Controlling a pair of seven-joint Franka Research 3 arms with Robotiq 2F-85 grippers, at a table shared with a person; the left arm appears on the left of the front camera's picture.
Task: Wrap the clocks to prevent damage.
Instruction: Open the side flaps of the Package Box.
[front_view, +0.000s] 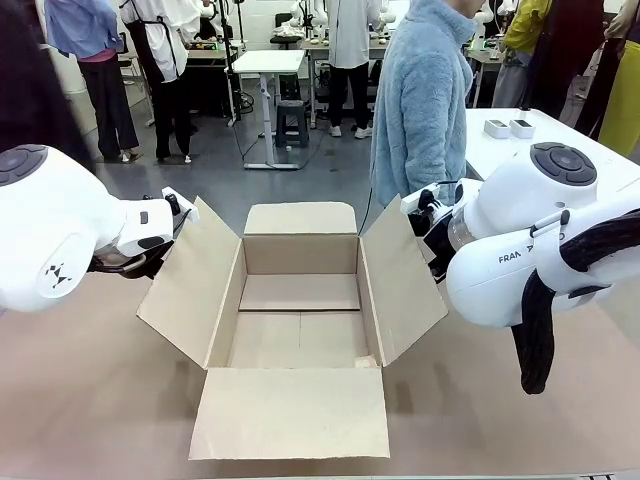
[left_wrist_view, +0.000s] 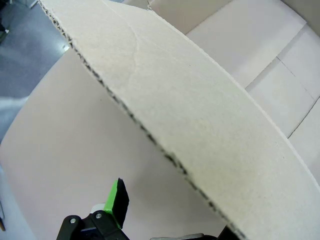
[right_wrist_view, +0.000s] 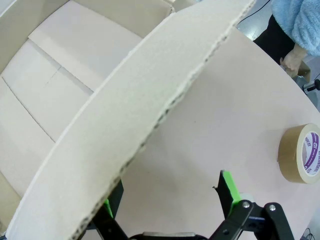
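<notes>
Left gripper (left_wrist_view: 172, 215): my jaws stand wide and hold nothing. One green pad (left_wrist_view: 116, 197) sits below the edge of the left flap (front_view: 190, 285); the flap hides the other.
Right gripper (right_wrist_view: 167, 192): wide, holding nothing, set across the edge of the right flap (front_view: 402, 282). The tape roll (right_wrist_view: 300, 152) lies well apart, at the frame's right.
Box (front_view: 300, 255): centre of the front view, flaps spread, between my two arms.
Clocks: I cannot tell where they lie, so I can give no bearing or long axis.
Judgement: both arms are equally near the box. Neither is favoured until the bundle is located.

Three views, one cardboard box (front_view: 300, 255)
Front faces across it; wrist cameras hug its side flaps (left_wrist_view: 200, 125), all sharing its floor.
</notes>
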